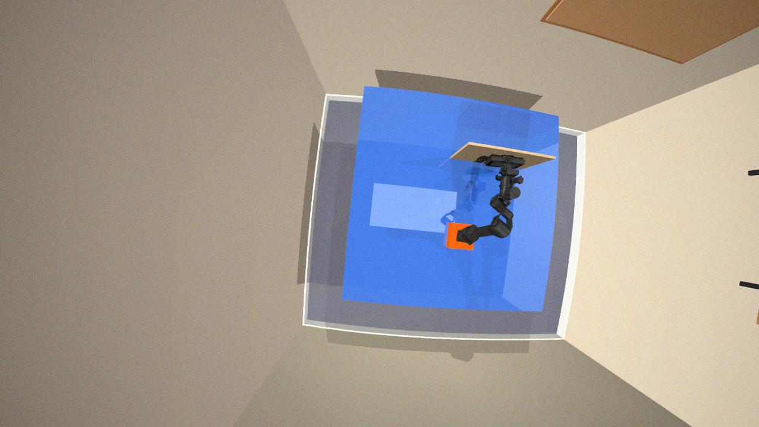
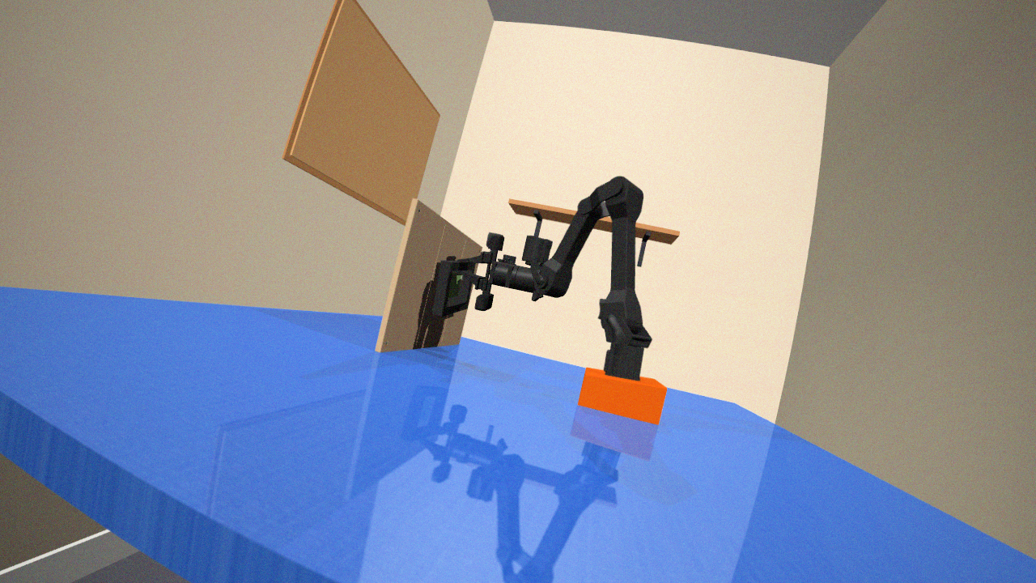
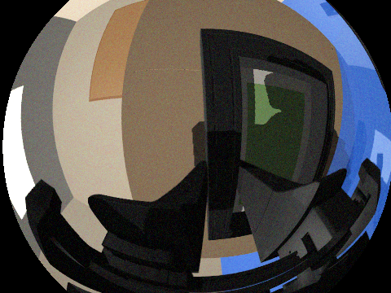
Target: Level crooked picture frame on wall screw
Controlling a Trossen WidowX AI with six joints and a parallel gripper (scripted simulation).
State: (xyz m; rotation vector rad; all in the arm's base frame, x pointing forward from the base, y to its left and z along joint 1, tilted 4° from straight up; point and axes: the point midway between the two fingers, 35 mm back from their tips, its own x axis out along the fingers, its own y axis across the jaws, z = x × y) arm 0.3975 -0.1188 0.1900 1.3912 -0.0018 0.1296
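Note:
The black picture frame (image 1: 497,161) (image 2: 439,290) (image 3: 221,102), with a grey mat and a green picture, is upright in front of the tan wall board (image 1: 464,152) (image 2: 402,290) (image 3: 163,102). My gripper (image 2: 469,270) (image 3: 219,165) is shut on the frame's upper bar, one finger above it and one inside the opening. The wrist view is turned, with the ceiling side at left and the blue table at right. The screw and notched strip are hidden behind the frame. I cannot tell whether the frame is exactly level or whether it rests on the screw.
The arm stands on an orange block (image 1: 452,243) (image 2: 622,397) on the blue table (image 1: 392,265) (image 2: 180,435). A large brown panel (image 1: 652,26) (image 2: 369,108) is on the wall behind the board. A wooden shelf (image 2: 558,211) is on the far wall behind the arm.

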